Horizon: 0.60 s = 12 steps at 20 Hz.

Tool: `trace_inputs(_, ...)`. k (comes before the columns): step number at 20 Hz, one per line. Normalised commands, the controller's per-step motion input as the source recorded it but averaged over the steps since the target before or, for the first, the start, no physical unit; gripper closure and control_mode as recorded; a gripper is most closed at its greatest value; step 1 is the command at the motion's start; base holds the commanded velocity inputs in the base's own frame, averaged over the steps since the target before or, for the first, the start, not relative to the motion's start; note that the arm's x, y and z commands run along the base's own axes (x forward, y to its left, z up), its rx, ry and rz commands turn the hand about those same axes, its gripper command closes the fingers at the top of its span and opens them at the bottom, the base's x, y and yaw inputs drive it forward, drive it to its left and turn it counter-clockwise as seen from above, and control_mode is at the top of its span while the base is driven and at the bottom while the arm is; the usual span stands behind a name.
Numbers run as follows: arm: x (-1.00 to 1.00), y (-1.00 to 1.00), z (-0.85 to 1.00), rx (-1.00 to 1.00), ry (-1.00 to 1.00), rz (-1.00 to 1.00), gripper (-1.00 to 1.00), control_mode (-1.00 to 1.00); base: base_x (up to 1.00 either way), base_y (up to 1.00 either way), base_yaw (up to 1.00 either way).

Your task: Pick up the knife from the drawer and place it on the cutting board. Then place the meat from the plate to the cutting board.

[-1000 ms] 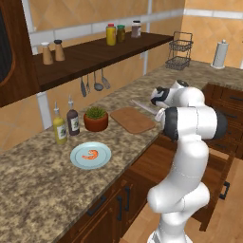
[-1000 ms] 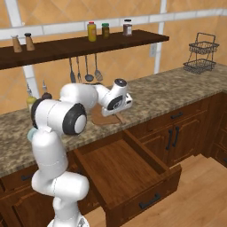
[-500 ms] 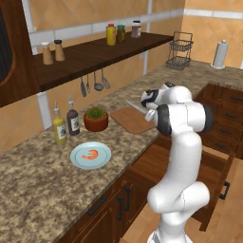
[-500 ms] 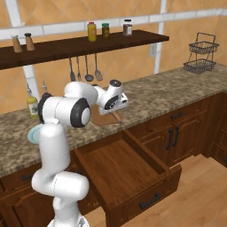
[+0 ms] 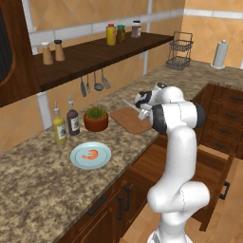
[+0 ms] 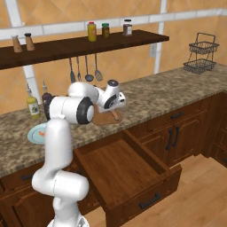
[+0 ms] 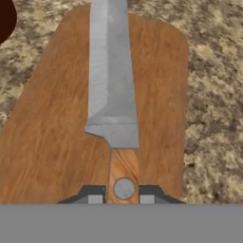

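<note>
Fingers [image 7: 94,193] pinch the knife [image 7: 113,95] by its wooden handle, the gripper [image 7: 121,195] clamped on it with the blade pointing away over the board [image 7: 52,128]. In the hand view the blade runs lengthwise down the middle of the board, its tip past the far edge; whether the knife already touches the wood I cannot tell. From the left base view the knife [image 5: 131,106] sticks out of the gripper [image 5: 142,110] toward the left, above the board [image 5: 128,120], just right of a potted plant [image 5: 96,118].

So the first step is nearly finished: carrying is over, placing is in hand. The next move, as I judge it, calls for lowering until the knife lies flat, letting go, and lifting clear without dragging it.

Further left, near the counter's front, the meat [image 5: 90,154] lies on the plate [image 5: 79,161], well apart from the board. It waits for the second step. The drawer [image 6: 128,166] stands open below the counter.
</note>
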Motion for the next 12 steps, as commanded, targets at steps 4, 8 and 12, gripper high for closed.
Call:
trace_inputs(4, 0.39, 0.15, -0.15, 0.00, 0.00, -0.05, 1.00, -1.00, 0.00, 0.00, 0.00)
trace_inputs(8, 0.38, 0.14, -0.23, 0.00, 0.00, -0.05, 1.00, -1.00, 0.00, 0.00, 0.00)
trace_inputs(12, 0.39, 0.06, -0.29, 0.00, 0.00, -0.03, 1.00, -1.00, 0.00, 0.00, 0.00)
